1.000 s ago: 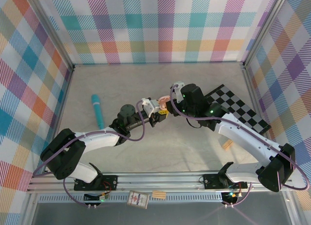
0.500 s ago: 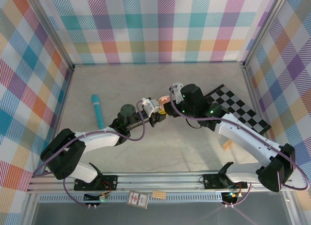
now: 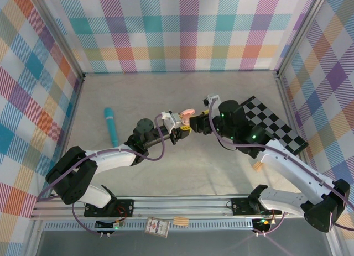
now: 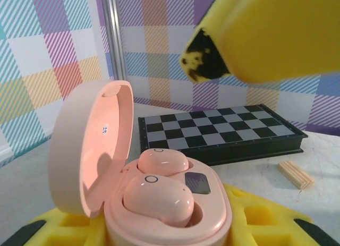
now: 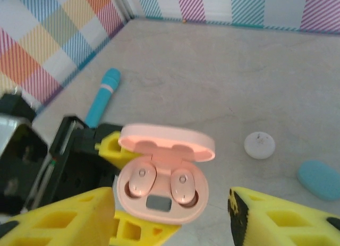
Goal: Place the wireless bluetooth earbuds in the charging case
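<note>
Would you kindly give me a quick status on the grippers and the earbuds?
Left gripper shut on pink charging case, lid open. Both pink earbuds seated in their wells. Right gripper open, empty, hovering close by. Lid's path looks clear.

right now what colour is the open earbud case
The case is pale pink, clearest in the left wrist view.

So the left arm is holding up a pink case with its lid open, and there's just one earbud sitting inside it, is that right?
Not quite. The right wrist view shows two pink earbuds seated side by side in the pink case, not one. The rest holds: the lid is open and the left gripper holds the case.
</note>
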### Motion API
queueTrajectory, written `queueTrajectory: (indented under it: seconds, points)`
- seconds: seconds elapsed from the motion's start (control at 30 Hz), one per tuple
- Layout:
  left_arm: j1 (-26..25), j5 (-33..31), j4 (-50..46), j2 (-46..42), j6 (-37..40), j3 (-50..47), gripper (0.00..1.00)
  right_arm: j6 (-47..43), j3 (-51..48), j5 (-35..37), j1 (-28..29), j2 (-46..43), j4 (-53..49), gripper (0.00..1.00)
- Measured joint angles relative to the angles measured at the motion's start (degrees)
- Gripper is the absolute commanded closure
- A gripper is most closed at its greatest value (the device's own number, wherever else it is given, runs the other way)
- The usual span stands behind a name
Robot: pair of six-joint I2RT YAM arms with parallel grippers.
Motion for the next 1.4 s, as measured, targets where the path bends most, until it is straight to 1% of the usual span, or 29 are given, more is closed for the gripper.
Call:
queueTrajectory:
  seconds: [0.13, 0.33, 0.5, 0.6, 0.9, 1.07, 1.13, 1.23, 1.33, 1.4]
  points:
    - [0.0, 0.7, -0.1, -0.1, 1.0, -0.6, 0.65, 3.1, 0.6, -1.3, -1.7, 1.5, 1.4, 0.3]
    - [0.0, 1.2, -0.1, -0.5, 2.0, -0.8, 0.64, 5.0, 7.8, -2.5, -1.9, 8.3, -0.3, 0.28]
    - [0.0, 1.1, 0.0, -0.8, 2.0, -0.9, 0.64, 4.8, 13.9, -2.5, -1.9, 14.0, -5.8, 0.27]
    - [0.0, 0.9, -0.1, -0.8, 1.7, -0.9, 0.64, 4.5, 15.9, -2.5, -1.9, 16.2, -9.4, 0.27]
    - [0.0, -1.6, 0.4, -0.8, 0.4, -1.4, 0.64, 3.0, 16.7, -2.9, -1.9, 15.5, -16.3, 0.27]
    - [0.0, -1.9, 1.1, -0.8, 0.0, -1.4, 0.64, 3.4, 15.5, -3.5, -2.4, 12.0, -16.4, 0.25]
    - [0.0, -1.9, 2.5, -0.8, -0.6, -1.6, 0.64, 4.9, 13.3, -6.5, -3.8, 9.5, -14.1, 0.24]
    - [0.0, -1.9, 4.6, -0.8, -2.2, -1.8, 0.64, 10.2, 8.1, -14.2, -8.7, 5.6, -8.5, 0.22]
    - [0.1, -1.9, 6.5, -0.8, -3.7, -1.8, 0.64, 16.8, 3.4, -21.2, -13.0, 4.2, -2.7, 0.2]
    - [0.2, -1.9, 7.7, -0.8, -4.5, -1.8, 0.64, 20.9, 0.9, -25.2, -14.3, 4.2, 1.0, 0.2]
